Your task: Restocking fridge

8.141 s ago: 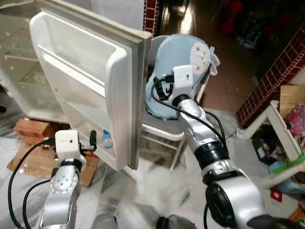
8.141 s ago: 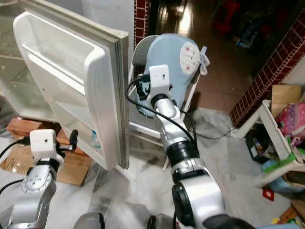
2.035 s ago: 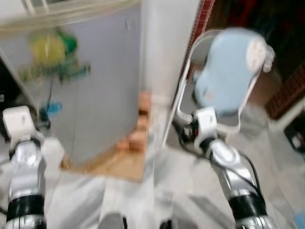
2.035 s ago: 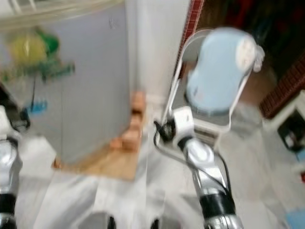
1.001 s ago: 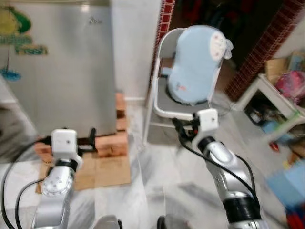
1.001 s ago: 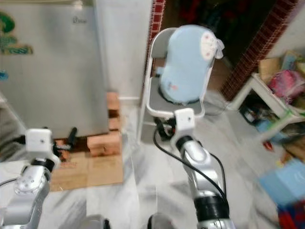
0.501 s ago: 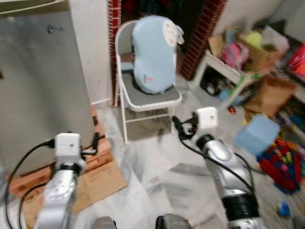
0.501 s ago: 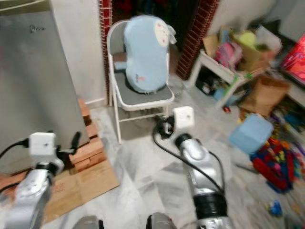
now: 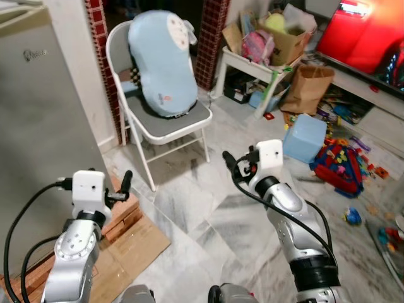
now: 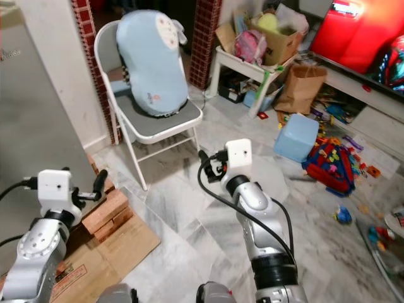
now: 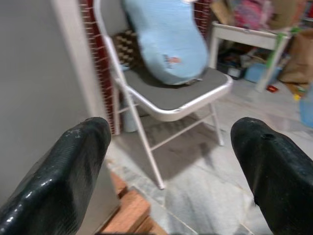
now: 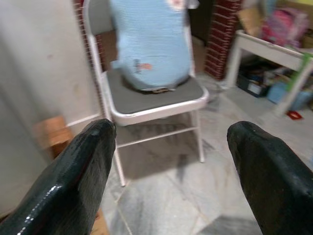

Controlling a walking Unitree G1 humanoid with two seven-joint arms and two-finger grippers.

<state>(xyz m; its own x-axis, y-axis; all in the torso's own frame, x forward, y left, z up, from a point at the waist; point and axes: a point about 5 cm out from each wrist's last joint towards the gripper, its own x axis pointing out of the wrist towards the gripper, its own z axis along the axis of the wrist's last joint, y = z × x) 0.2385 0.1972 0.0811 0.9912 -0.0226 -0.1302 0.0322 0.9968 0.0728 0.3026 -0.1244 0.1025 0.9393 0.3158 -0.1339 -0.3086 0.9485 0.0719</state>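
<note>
The fridge (image 9: pixel 38 120), grey and with its door shut, stands at the nine-to-ten o'clock side of the head views, its base raised on wooden blocks (image 9: pixel 120 211) over a sheet of cardboard (image 9: pixel 136 243) on the marble floor (image 9: pixel 208 221). The left gripper (image 11: pixel 171 171) is held up just in front of the fridge's lower corner, at about eight o'clock — its two black fingers (image 11: pixel 58 171) stand wide apart with nothing between them. The right gripper (image 12: pixel 168 171) hovers over the floor near the centre, a little toward four o'clock, its jaws likewise spread wide and empty. Both wrist cameras look toward a white folding chair (image 9: pixel 167 129) at twelve o'clock, beside the fridge, with a pale blue cushion (image 9: pixel 161 60) propped on its seat against the backrest. Further out, at one to two o'clock, a low white table (image 9: pixel 252 66) carries bags and a cardboard box (image 9: pixel 287 31); a brown paper bag (image 9: pixel 306 88) stands near it. At three o'clock lie a light blue bin (image 9: pixel 304 137) and scattered toys (image 9: pixel 344 167)
</note>
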